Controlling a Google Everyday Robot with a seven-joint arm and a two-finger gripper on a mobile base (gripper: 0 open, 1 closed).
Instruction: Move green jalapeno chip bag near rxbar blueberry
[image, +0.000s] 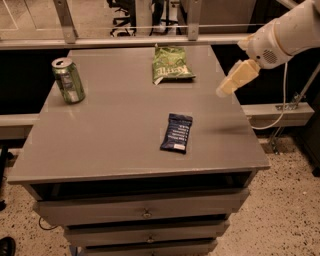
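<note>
The green jalapeno chip bag (171, 64) lies flat at the far middle of the grey table (110, 130), its white lettered band toward me. The rxbar blueberry (177, 132), a dark navy wrapper with white text lines, lies nearer the front, right of centre. My gripper (234, 79) hangs above the table's right edge, to the right of the chip bag and beyond the bar. It touches neither and holds nothing that I can see.
A green soda can (68, 80) stands upright at the far left of the table. Drawers (145, 212) run under the table front. A metal rail (125, 40) crosses behind the table. A cable (280, 105) hangs at the right.
</note>
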